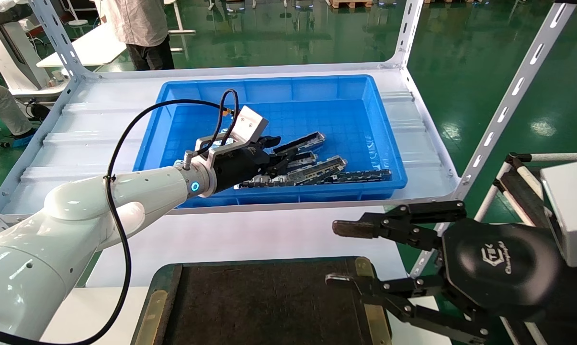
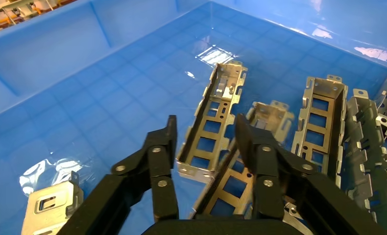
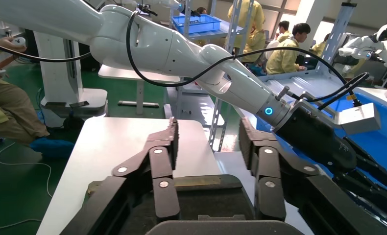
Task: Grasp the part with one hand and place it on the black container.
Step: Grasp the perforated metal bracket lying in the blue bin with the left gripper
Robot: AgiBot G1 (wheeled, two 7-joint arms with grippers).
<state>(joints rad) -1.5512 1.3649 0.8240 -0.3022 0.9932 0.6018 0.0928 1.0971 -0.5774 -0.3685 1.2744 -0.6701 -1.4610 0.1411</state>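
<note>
Above the part (image 2: 212, 125) — open left gripper (image 2: 205, 142)

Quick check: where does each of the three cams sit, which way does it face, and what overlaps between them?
Head view: on the head, looking forward and down at the blue bin and black container; both arms show.
Left wrist view: on the left arm, looking into the bin past the open left gripper at the part.
Right wrist view: on the right arm, past the open right gripper over the container toward the left arm.
Shared: head and left wrist views both show the bin's bars.
</note>
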